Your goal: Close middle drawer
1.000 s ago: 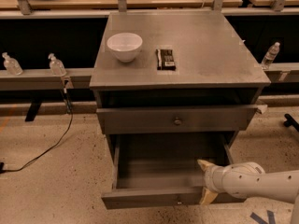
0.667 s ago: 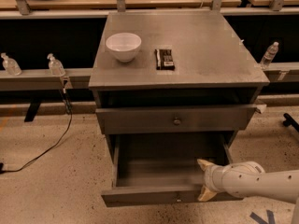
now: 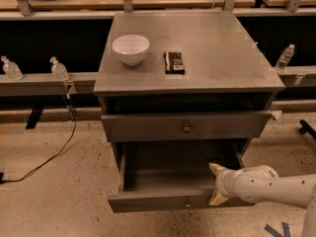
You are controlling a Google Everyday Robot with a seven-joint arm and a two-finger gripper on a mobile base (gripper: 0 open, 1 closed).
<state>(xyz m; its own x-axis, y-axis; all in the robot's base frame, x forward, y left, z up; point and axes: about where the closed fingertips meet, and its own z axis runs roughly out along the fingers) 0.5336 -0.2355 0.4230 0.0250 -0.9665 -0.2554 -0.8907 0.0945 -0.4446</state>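
Grey cabinet dead ahead, and we see the middle drawer pulled well out of it, the shallow box open to view from above. The gripper sits at the drawer's right front corner and comes in from the right on a white arm. Its two cream fingertips are spread wide with nothing held between them. One tip is over the drawer interior, the other is down at the top edge of the drawer front, so the front panel lies roughly between them. We can't tell if either tip actually touches the drawer.

The drawer's small round centre knob is just left of the gripper, level with the lower tip. Directly above the gripper, the top drawer stands slightly proud of the cabinet body.

On the cabinet top, up and left of the gripper, is a white bowl. A dark flat packet lies beside it, apart from it and nearer the gripper's line.

Far left of the gripper, two clear bottles stand on a ledge. One more bottle is up and to the right. A black cable runs across the speckled floor to the left, and a blue tape mark is below and right of the gripper
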